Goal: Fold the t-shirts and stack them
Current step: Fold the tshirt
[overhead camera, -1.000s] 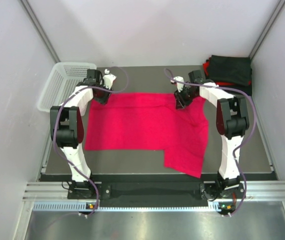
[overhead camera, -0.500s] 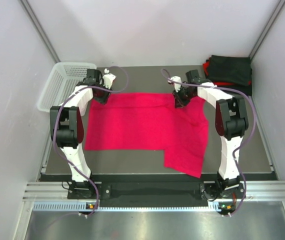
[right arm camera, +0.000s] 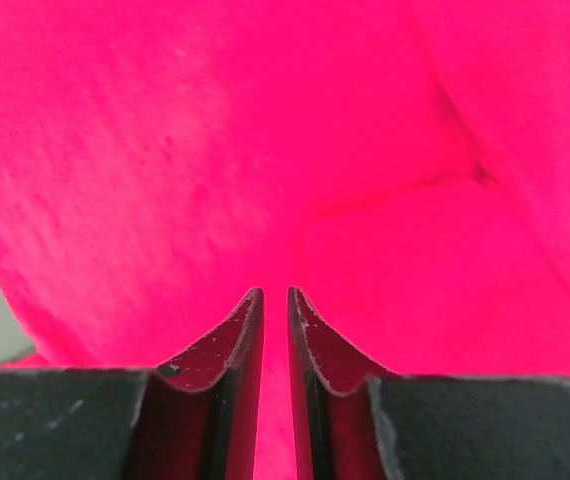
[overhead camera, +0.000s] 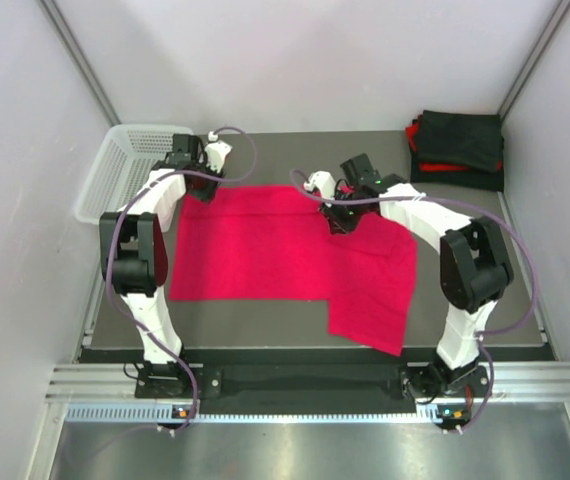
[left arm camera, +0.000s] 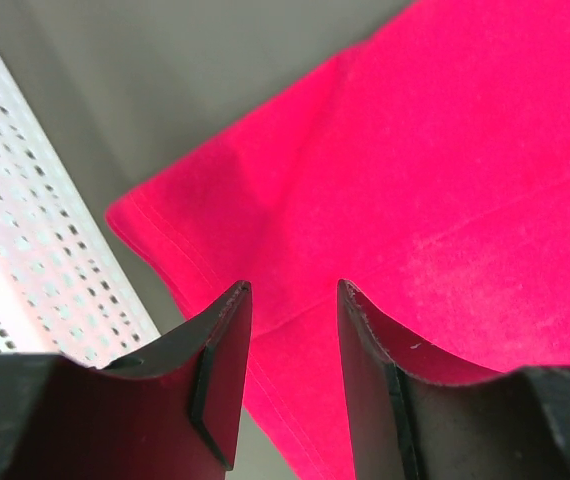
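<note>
Item one, black t-shirts (overhead camera: 460,140): folded, stacked far right. Item two, red t-shirt (overhead camera: 265,250): lies on your desk (overhead camera: 245,322), unfolded, unstacked. Your left tool (left arm camera: 290,290) is released; your right tool (right arm camera: 275,292) is nearly shut above the cloth.

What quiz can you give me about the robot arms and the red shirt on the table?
1. True or false: the white mesh basket sits at the far left of the scene.
2. Where is the stack of folded t-shirts, mostly black? A) inside the basket B) in the far right corner C) at the near edge, between the arm bases
3. Which arm's fingers are nearly shut above the red t-shirt?

Key
1. True.
2. B.
3. The right fingers.
</note>
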